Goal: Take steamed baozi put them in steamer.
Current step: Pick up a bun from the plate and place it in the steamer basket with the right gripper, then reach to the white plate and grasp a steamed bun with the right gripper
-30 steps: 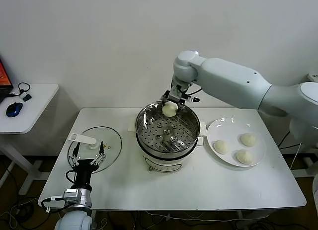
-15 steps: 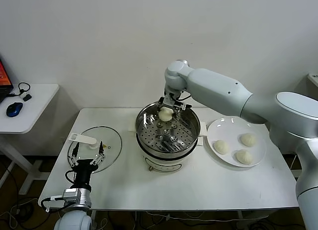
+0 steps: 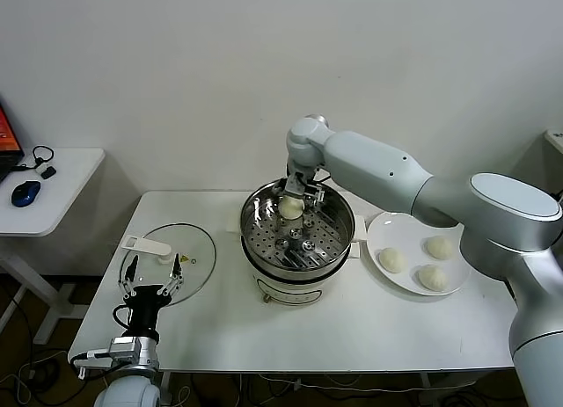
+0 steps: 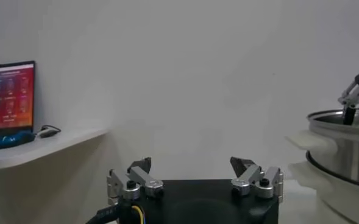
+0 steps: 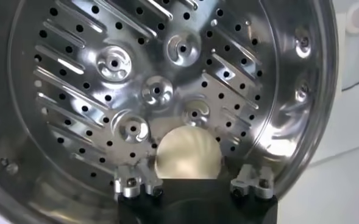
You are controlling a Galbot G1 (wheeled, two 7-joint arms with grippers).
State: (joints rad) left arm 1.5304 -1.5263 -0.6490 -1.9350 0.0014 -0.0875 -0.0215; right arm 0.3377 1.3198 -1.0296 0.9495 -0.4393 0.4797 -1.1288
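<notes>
Inside the steamer [image 3: 297, 236], at its far side, the bun [image 5: 187, 153] sits directly between the right gripper's [image 3: 295, 199] open jaws; left gripper [image 4: 194, 182] idles open beside the steamer.

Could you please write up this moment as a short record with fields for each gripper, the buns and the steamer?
right gripper: open, over the far side of the steamer basket
bun at the gripper: between the open fingers, above the perforated floor; contact with the floor cannot be told
buns waiting: three on the white plate, to the steamer's right
left gripper: open, idle over the near edge of the glass lid
</notes>
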